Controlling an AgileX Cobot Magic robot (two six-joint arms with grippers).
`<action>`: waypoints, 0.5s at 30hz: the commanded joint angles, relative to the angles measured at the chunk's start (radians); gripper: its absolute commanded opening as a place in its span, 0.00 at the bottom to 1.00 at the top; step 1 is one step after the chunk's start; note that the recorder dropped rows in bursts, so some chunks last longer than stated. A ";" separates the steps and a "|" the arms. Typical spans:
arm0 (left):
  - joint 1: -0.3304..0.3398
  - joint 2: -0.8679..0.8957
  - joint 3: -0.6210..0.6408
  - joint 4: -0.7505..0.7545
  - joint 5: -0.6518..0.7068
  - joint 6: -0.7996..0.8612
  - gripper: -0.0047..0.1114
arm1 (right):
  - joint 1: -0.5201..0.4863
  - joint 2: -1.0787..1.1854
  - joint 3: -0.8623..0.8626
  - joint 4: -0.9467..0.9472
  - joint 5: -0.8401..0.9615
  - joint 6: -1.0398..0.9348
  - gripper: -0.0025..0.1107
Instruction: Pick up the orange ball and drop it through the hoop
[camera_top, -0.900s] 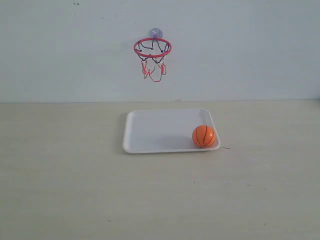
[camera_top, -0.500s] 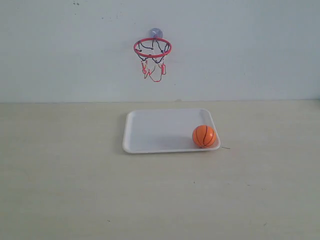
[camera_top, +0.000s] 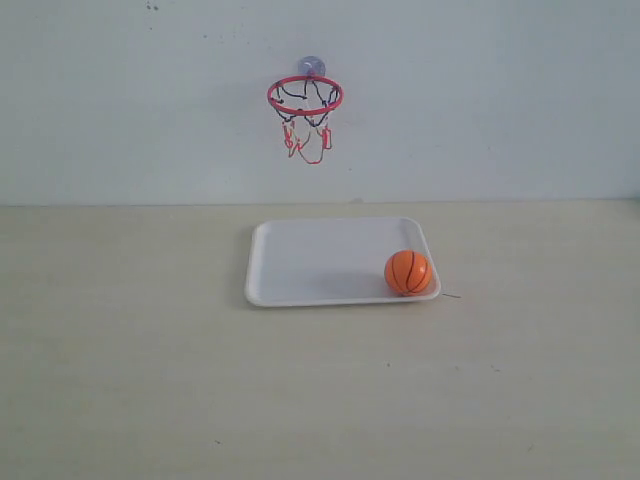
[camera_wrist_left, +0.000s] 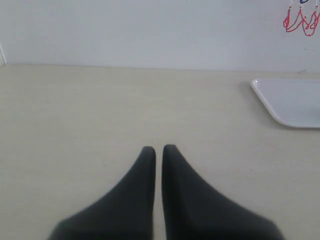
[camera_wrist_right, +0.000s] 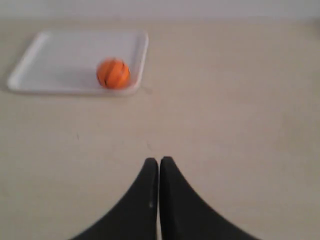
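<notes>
The orange ball (camera_top: 408, 272) rests in the near right corner of the white tray (camera_top: 300, 262); the right wrist view shows the orange ball (camera_wrist_right: 113, 73) on the tray (camera_wrist_right: 55, 62) too. On the wall above the tray hangs the hoop (camera_top: 305, 97), its red ring and string net held by a clear suction cup. Only the net's lower strings (camera_wrist_left: 300, 21) show in the left wrist view. My left gripper (camera_wrist_left: 158, 149) is shut over bare table, holding nothing. My right gripper (camera_wrist_right: 159, 160) is shut and empty, well short of the ball. Neither gripper appears in the exterior view.
A pale wooden table (camera_top: 150, 380) runs back to a plain light wall (camera_top: 500, 100). A corner of the tray (camera_wrist_left: 290, 102) shows in the left wrist view. A thin dark thread (camera_top: 452, 296) lies beside the tray's right corner.
</notes>
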 joint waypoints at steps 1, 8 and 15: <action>0.000 -0.004 0.003 -0.010 -0.001 0.003 0.08 | -0.004 0.194 -0.013 0.057 0.141 0.003 0.02; 0.000 -0.004 0.003 -0.010 -0.001 0.003 0.08 | -0.004 0.324 -0.053 0.229 0.203 -0.144 0.02; 0.000 -0.004 0.003 -0.010 -0.001 0.003 0.08 | -0.004 0.592 -0.335 0.368 0.169 -0.366 0.25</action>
